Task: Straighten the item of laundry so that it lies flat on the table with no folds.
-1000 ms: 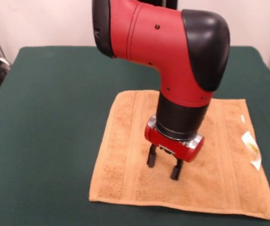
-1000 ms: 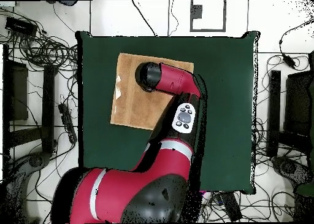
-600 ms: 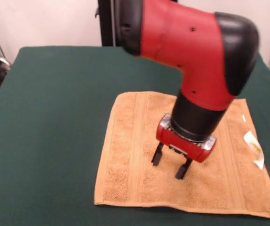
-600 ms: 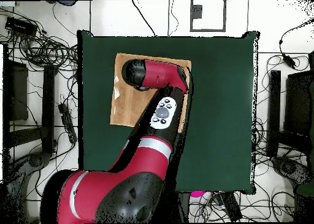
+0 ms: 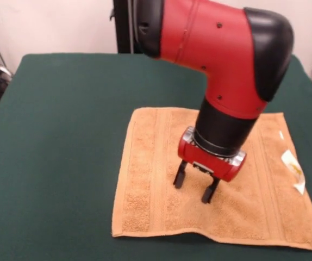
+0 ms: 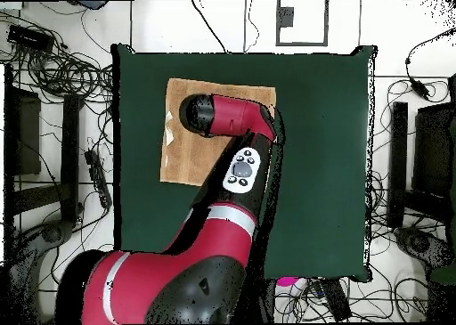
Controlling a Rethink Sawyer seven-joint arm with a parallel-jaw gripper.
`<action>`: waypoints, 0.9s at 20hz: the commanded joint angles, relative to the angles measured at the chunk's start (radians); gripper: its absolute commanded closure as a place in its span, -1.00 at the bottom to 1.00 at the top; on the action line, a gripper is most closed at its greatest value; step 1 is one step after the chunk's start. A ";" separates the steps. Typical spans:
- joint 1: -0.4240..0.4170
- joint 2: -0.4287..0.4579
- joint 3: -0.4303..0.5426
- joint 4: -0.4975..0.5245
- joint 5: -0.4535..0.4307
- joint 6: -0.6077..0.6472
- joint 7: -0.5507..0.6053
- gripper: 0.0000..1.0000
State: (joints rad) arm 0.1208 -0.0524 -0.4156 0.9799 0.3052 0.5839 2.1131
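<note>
The orange-yellow towel (image 5: 216, 179) lies spread on the dark green counter (image 5: 63, 136), toward the camera side in the front view and a little to the right of the middle. It looks almost flat: the woven bands run straight and all four sides can be followed. The near edge seems to lift slightly and throw a thin shadow near its middle, but I am not sure whether this is a small wave or only the thick hem. The white care tag (image 5: 293, 173) sticks out at the right edge and lies on the cloth.

The claw (image 5: 194, 186) stands over the middle of the towel, pointing down, its two dark fingers (image 5: 179, 175) spread apart with nothing between them. The tips are at the terry surface or just above it; I cannot tell which.

The towel is light, soft and limp, so it will bend and fold if it is lifted from the middle, and its rough pile will probably grip the counter cover a little. A better place to take hold, in my judgement, is a corner or the hem of the near edge, pinching only one layer and pulling outward, low over the counter.
</note>
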 commanded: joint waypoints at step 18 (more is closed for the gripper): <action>-0.095 -0.091 0.240 0.318 -0.257 -0.287 -0.011 -1.00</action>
State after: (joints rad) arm 0.0622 -0.1440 -0.3111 1.1454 0.1134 0.2580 2.1131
